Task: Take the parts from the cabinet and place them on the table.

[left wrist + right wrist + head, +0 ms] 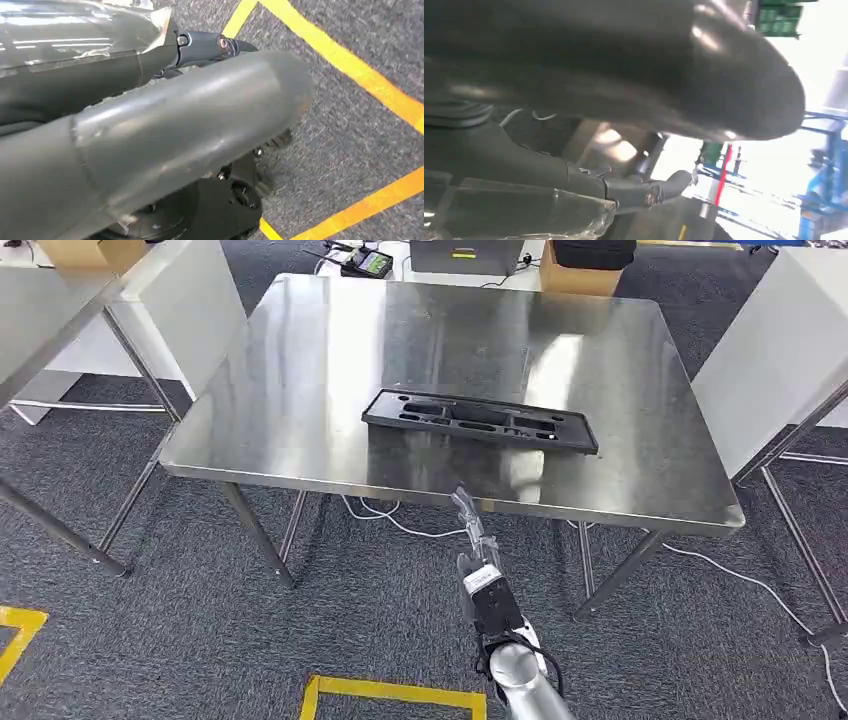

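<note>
A long black moulded part (480, 422) with several recesses lies flat near the middle of the steel table (330, 350), slightly toward its front edge. My right hand (475, 530) reaches forward just below and in front of the table's front edge, short of the part, fingers stretched out and holding nothing. In the right wrist view the right hand (624, 75) shows a thick thumb and dark fingers (634, 192) spread apart with nothing between them. My left hand (165, 125) hangs over the carpet, its thumb and fingers apart and empty.
White tables stand at the left (60, 300) and right (790, 350). A cardboard box (580, 280) and devices sit behind the steel table. Cables (400, 520) trail on the grey carpet beneath it. Yellow tape lines (390, 695) mark the floor near my feet.
</note>
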Controlling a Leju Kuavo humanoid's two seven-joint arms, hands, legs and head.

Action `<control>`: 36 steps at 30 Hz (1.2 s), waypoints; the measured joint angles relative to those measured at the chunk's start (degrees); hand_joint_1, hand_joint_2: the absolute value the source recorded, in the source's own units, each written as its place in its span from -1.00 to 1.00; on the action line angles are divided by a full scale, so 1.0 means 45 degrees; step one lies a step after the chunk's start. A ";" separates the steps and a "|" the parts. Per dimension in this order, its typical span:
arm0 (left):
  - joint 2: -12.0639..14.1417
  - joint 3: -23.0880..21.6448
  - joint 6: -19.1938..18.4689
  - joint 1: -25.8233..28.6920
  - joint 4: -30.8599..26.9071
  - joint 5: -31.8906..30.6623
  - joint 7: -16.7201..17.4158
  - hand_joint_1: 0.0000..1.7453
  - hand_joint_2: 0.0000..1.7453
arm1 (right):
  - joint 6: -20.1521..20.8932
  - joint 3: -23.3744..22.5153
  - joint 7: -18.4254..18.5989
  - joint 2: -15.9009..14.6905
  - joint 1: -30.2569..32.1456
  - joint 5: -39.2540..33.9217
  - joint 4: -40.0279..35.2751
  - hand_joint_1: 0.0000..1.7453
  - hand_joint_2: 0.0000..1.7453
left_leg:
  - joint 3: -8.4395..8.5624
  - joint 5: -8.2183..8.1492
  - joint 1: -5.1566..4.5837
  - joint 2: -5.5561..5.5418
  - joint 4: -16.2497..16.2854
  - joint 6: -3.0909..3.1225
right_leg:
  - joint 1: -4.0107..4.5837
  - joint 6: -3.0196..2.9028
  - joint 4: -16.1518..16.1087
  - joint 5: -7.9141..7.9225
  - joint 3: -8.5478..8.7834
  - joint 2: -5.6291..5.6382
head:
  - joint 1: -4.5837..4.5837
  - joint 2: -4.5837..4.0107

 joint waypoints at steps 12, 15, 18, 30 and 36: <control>0.0111 -0.0175 -0.0845 0.0173 -0.0005 -0.0961 0.0209 -1.00 -1.00 | -0.1597 -0.0655 0.2436 -0.0262 -0.0010 0.1933 0.5727 -1.00 -1.00 | -0.1421 0.1589 -0.0185 0.0134 -0.0039 -0.0242 | 0.0521 -0.0413 -0.1868 -0.0281 0.2705 -0.0072 | 0.0038 0.0000; 0.0228 -0.0228 -0.0850 0.0249 -0.0005 -0.1219 0.0379 -1.00 -1.00 | -0.1826 -0.0903 0.4000 -0.0267 -0.0161 0.1992 0.7545 -1.00 -1.00 | -0.1787 0.0126 -0.0049 -0.0042 0.0848 -0.0548 | 0.0289 -0.0731 -0.1972 0.0259 0.2355 -0.0149 | -0.0015 0.0000; 0.0335 -0.0340 -0.0893 0.0257 -0.0005 -0.1456 0.0466 -1.00 -1.00 | -0.1976 -0.1393 0.5679 -0.0364 -0.0145 0.1855 0.9002 -1.00 -1.00 | -0.2125 -0.1619 0.0198 -0.0061 0.3367 -0.0899 | 0.0281 -0.0655 -0.1939 0.0716 0.1876 -0.0176 | -0.0039 0.0000; 0.0447 -0.0870 -0.1146 0.0260 0.0010 -0.2225 0.0734 -1.00 -1.00 | -0.2133 -0.3362 1.0565 -0.1025 0.1578 0.0495 1.1759 -1.00 -1.00 | 0.0472 -0.0307 0.0211 -0.0116 -0.0243 -0.0214 | -0.0014 0.0179 -0.0918 0.0773 0.0322 -0.0141 | 0.0010 0.0000; 0.0476 -0.0991 -0.1146 0.0278 0.0015 -0.2268 0.0772 -1.00 -1.00 | -0.2569 -0.3891 1.1467 -0.1064 0.1759 0.0437 1.2099 -1.00 -1.00 | -0.0925 0.0767 -0.0030 0.0151 -0.0192 -0.0053 | 0.0098 0.0338 0.2156 -0.0297 0.0472 -0.0087 | 0.0097 0.0000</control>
